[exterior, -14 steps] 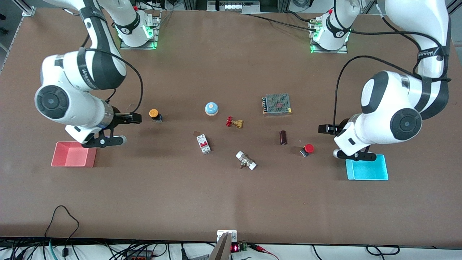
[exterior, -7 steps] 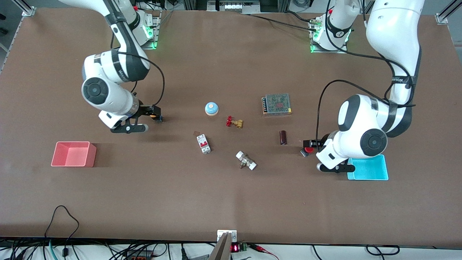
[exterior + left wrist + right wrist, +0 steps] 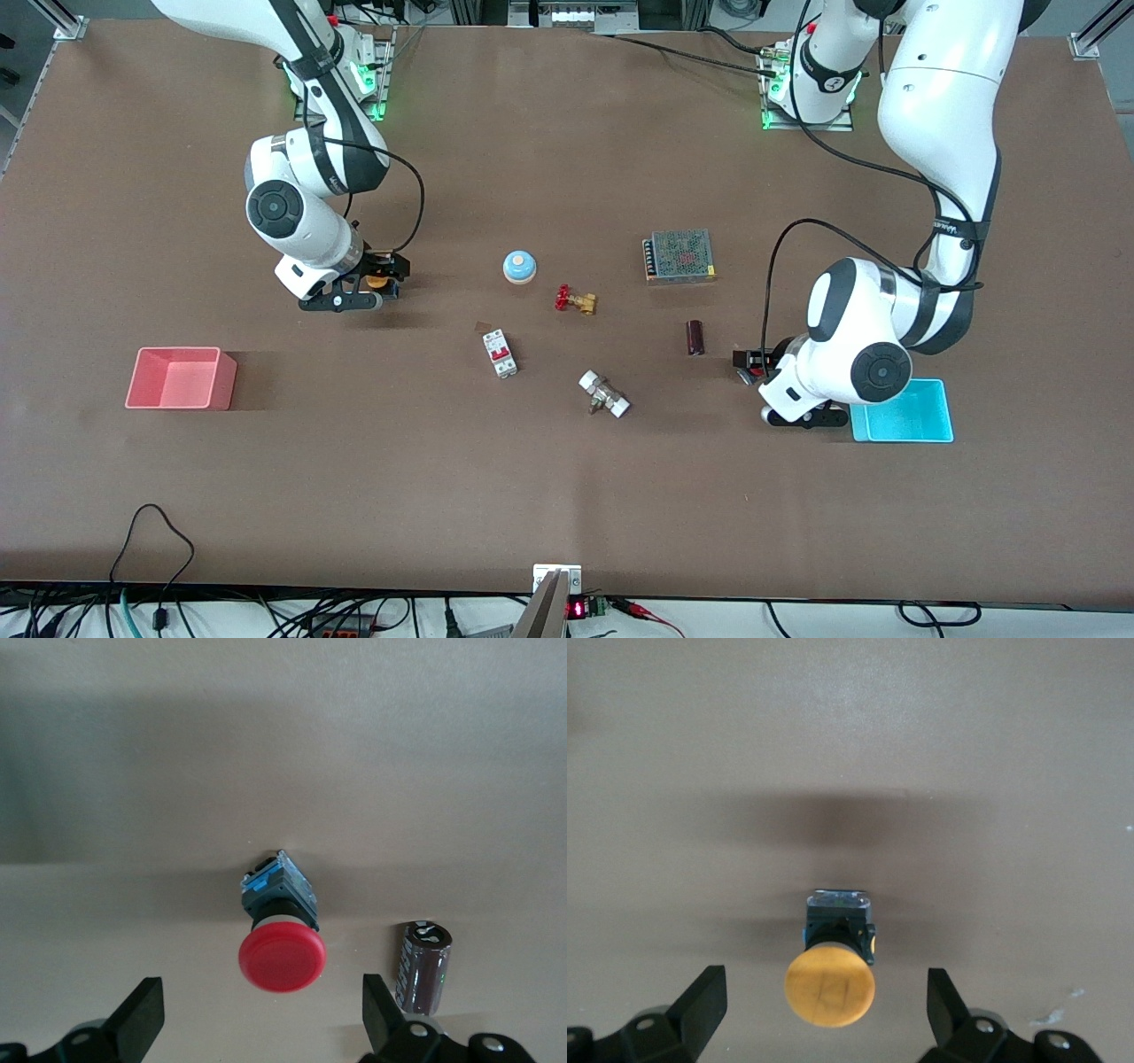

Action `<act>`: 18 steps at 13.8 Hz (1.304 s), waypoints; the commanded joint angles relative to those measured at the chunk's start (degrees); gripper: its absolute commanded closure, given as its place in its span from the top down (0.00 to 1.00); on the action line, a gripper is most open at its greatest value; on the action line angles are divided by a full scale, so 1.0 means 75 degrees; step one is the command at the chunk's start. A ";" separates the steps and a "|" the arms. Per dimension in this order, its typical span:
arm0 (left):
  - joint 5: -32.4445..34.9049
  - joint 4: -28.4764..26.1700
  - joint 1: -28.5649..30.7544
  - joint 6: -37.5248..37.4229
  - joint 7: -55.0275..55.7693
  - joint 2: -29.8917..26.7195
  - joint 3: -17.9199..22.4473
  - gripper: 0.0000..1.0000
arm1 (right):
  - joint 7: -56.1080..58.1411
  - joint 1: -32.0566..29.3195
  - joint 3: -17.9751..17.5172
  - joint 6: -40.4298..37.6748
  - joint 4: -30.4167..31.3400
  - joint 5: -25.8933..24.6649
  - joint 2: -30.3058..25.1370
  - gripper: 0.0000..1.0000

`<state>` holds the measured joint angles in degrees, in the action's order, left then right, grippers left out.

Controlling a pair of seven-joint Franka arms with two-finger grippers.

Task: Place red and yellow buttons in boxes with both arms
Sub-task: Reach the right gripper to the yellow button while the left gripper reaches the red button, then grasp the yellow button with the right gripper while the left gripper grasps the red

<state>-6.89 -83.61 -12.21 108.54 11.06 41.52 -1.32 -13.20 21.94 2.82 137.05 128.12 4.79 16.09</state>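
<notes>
A robotics lab. Two white arms [image 3: 301,204] are bolted to plates at the top edge of a big brown bench [image 3: 567,496], green lights glowing at their bases. Aluminium framing stands at the top corners. Cables [image 3: 151,549] tangle along the bottom edge beside a small red digit display [image 3: 576,609]. Electrical parts lie mid-bench: a breaker [image 3: 500,353], a power supply [image 3: 679,255], a capacitor [image 3: 695,338].

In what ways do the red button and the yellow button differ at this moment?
The red button has a red cap; the yellow button has an orange-yellow one. The red button lies toward the left arm's end of the table, below the open fingers of the left end effector, with a brown cylinder beside it; the yellow button lies toward the right arm's end, below the open right end effector, with nothing beside it. Both have round mushroom caps and are not yet gripped.
</notes>
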 commanded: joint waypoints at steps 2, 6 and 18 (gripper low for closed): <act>-0.0148 0.0214 -0.0095 0.0141 0.0108 0.0170 0.0058 0.93 | 0.0130 0.0039 -0.0025 0.0393 0.0062 0.0088 0.0303 1.00; -0.0148 0.0214 -0.0118 0.0282 0.0108 0.0217 0.0058 0.80 | 0.0236 0.0051 -0.0013 0.0454 0.0062 0.0053 0.0503 1.00; -0.0137 0.0261 0.0046 -0.0067 0.0038 -0.0215 0.0152 0.21 | 0.0847 -0.0149 -0.0013 0.0066 -0.0055 0.0216 0.0503 0.54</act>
<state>-6.90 -82.34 -12.33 110.55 11.72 42.18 -0.86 -6.72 21.51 3.03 137.98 128.04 4.90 20.48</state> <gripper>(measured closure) 0.577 0.454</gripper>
